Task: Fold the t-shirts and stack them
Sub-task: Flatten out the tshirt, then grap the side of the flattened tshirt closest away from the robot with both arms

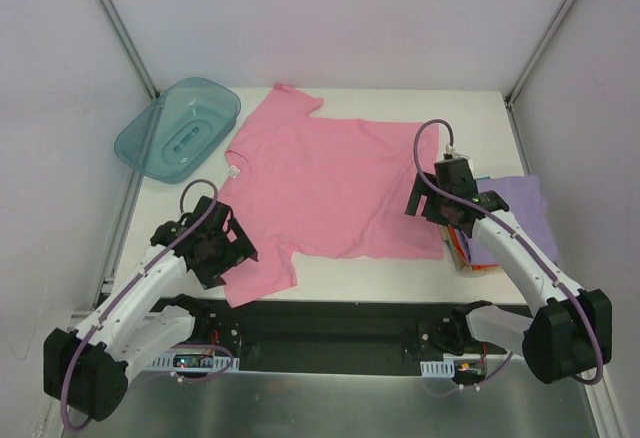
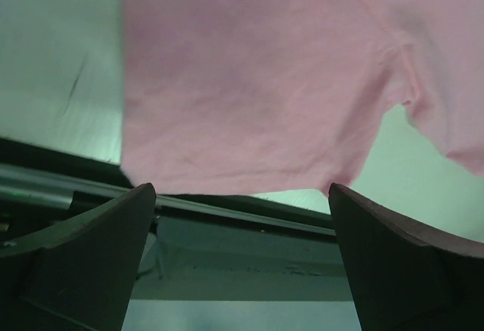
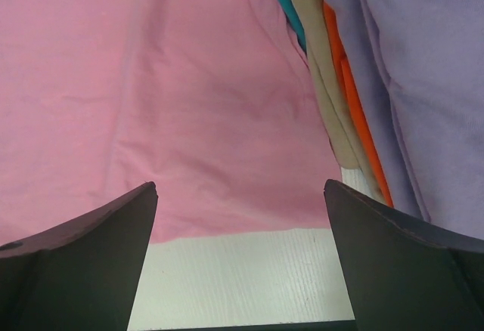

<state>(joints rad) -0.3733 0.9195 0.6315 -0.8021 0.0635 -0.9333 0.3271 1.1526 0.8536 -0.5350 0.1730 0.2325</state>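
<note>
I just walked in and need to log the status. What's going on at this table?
Two robot arms are working on a pink t-shirt that lies spread flat on the table, not yet folded. The left gripper hangs open over the shirt's near sleeve. The right gripper hangs open over the hem's near corner, beside a stack of folded shirts with lavender on top. Neither holds anything. A teal tub sits at the far left.

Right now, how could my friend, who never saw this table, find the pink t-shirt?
Look at the white table. The pink t-shirt lies spread flat across its middle, between the blue-green tub and the pile of folded shirts. It is the only pink thing and the only shirt not folded.
</note>
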